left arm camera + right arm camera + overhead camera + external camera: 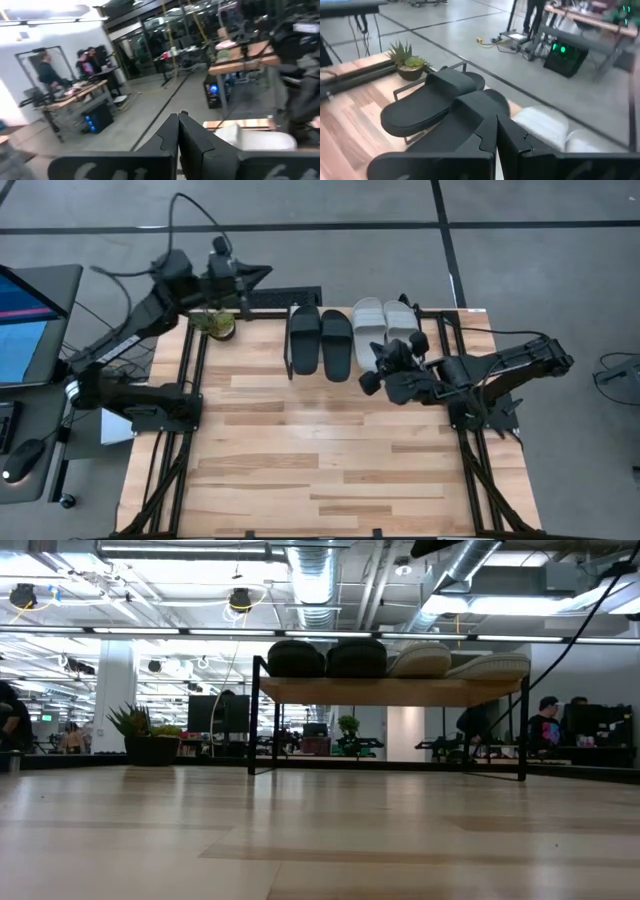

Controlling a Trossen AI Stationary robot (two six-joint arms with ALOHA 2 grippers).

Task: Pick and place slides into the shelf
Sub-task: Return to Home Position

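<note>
The shelf (pixel 390 691) is a low rack with a light wooden plank top on thin black legs, standing upright at the far edge of the tabletop. All four slides lie on its top in one row, side by side, soles down. The first black slide (pixel 304 340) sits at one end, and the second black slide (pixel 337 345) lies just beside it, parallel. Next comes the first grey slide (pixel 368 328), close against the black pair. The second grey slide (pixel 400 318) lies at the other end, set slightly further back than its neighbour. Each has a wide strap across the front.
</note>
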